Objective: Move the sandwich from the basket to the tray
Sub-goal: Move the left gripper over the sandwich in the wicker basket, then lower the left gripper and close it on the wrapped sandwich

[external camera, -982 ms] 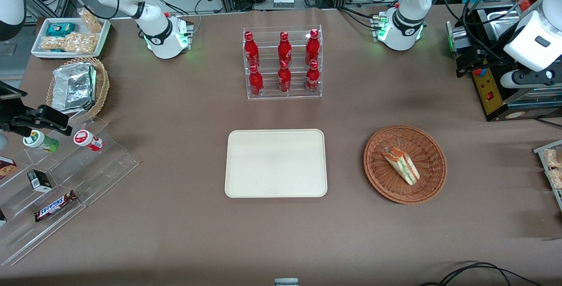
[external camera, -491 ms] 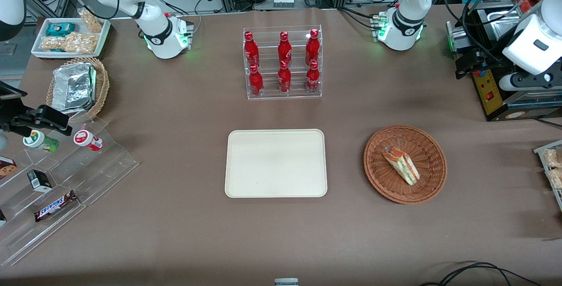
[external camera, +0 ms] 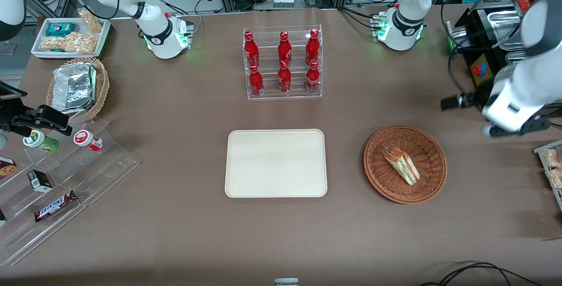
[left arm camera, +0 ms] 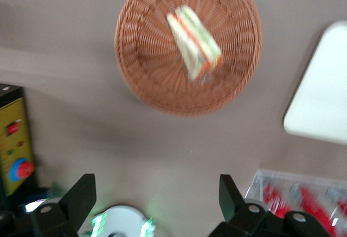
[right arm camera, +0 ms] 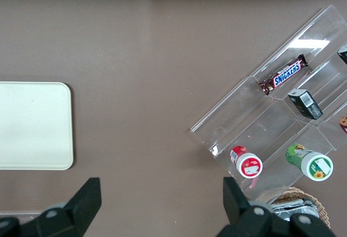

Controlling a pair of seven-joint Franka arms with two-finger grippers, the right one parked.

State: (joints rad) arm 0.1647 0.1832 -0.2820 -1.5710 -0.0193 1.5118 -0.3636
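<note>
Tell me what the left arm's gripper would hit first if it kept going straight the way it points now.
Probably bare table. The open gripper hangs high above the table, facing down, with the basket and sandwich offset from its centre line. Depth is hard to judge.

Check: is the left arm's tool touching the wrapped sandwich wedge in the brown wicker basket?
Apart. The left wrist view shows the open tool with bare table between it and the reddish-brown wicker basket holding the triangular wrapped sandwich.
</note>
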